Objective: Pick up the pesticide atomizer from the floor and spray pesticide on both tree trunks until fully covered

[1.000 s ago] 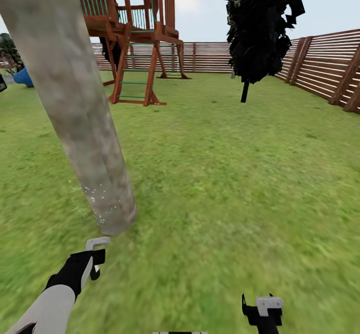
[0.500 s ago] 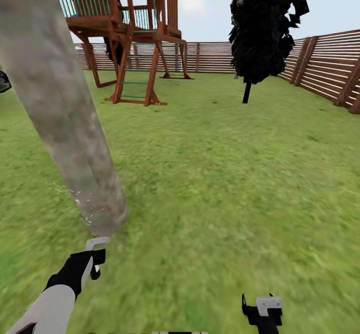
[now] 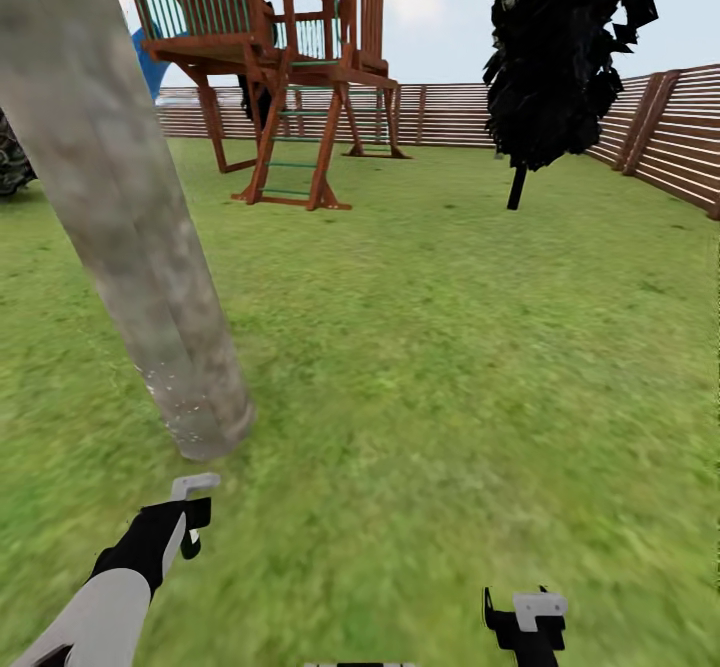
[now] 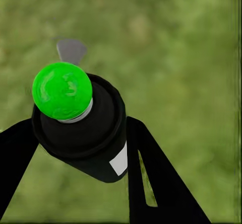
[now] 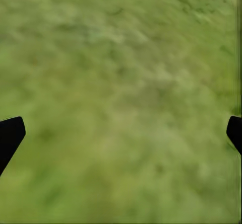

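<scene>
One tree trunk [image 3: 150,277] stands at the near left of the lawn [image 3: 450,367], a thick grey-brown column leaning up and to the left in the head view, with fine white specks of pesticide [image 3: 165,387] scattered low on it, just above the grass. Just near of its foot hangs the left tool [image 3: 190,517], one of two tools; its two black fingers [image 4: 151,183] are pinched on the single pesticide atomizer [image 4: 83,128], a dark bottle with a green ball top (one small white patch shows on its side). In the left wrist view the bottle's long axis runs roughly along the fingers, green end outward over blurred grass. Farther back, left of centre, stands one wooden play tower [image 3: 290,77] with a ladder. Right of centre, far off, is one dark-leaved tree [image 3: 560,47] on a thin dark stem, with slatted fence [image 3: 670,137] behind it and along the right. At the near right, the right tool [image 3: 530,617] hangs over grass, its two fingertips [image 5: 10,133] spread wide apart, holding nothing.
</scene>
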